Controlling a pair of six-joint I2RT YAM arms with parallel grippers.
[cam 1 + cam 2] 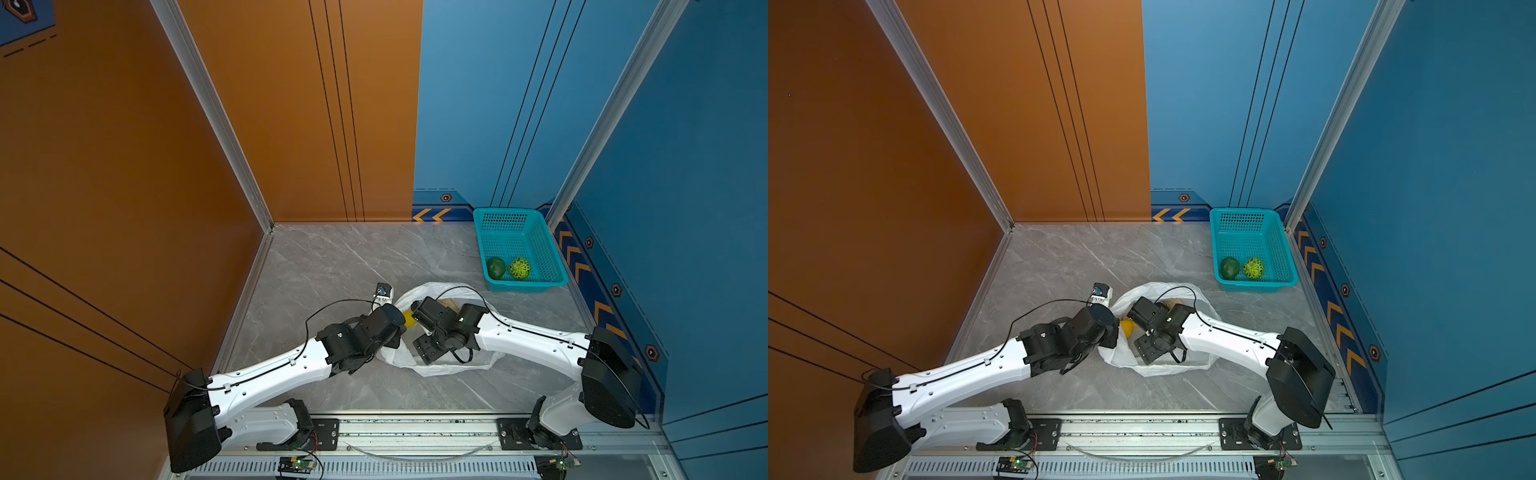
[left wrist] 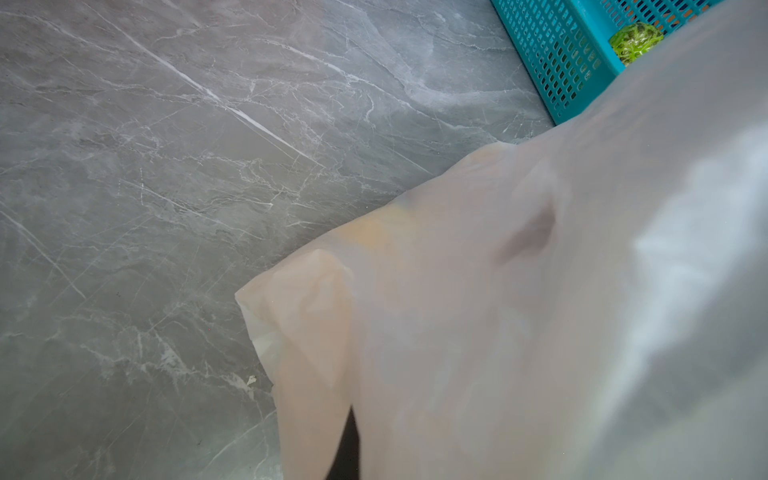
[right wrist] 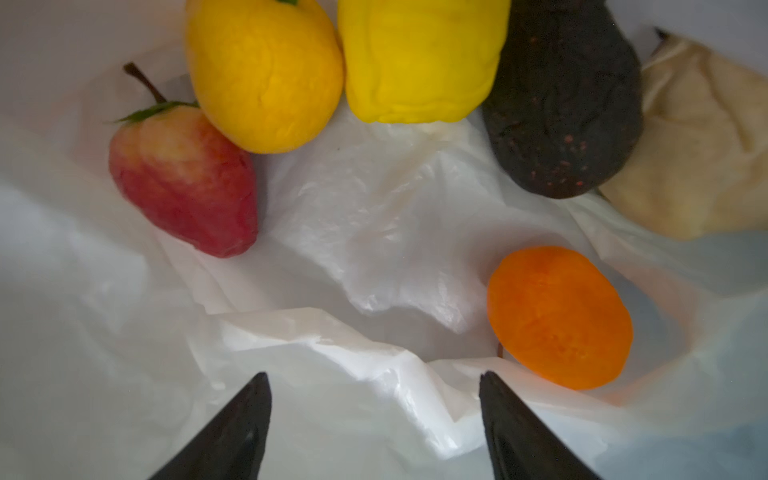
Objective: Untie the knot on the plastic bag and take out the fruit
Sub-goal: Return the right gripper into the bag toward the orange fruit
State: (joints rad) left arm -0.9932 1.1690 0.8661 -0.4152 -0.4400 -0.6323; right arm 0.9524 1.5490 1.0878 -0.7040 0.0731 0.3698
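**Left end effector veiled**

In the left wrist view the blurred plastic bag [image 2: 540, 291] covers the left end effector and part of the scaly green fruit [image 2: 636, 39], which sits in the basket [image 2: 552, 62] at 2 o'clock from the bag. The near-black fruit [image 3: 569, 104] and cream fruit [image 3: 706, 145] run off the right wrist picture's edge.

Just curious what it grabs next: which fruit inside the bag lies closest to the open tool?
The orange fruit, lying alone right beside the right tool; no other comes as near.

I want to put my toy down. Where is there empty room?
The grey table is bare between the orange wall and the plastic bag. The far half of the teal basket is free too. It's crowded at the bag.
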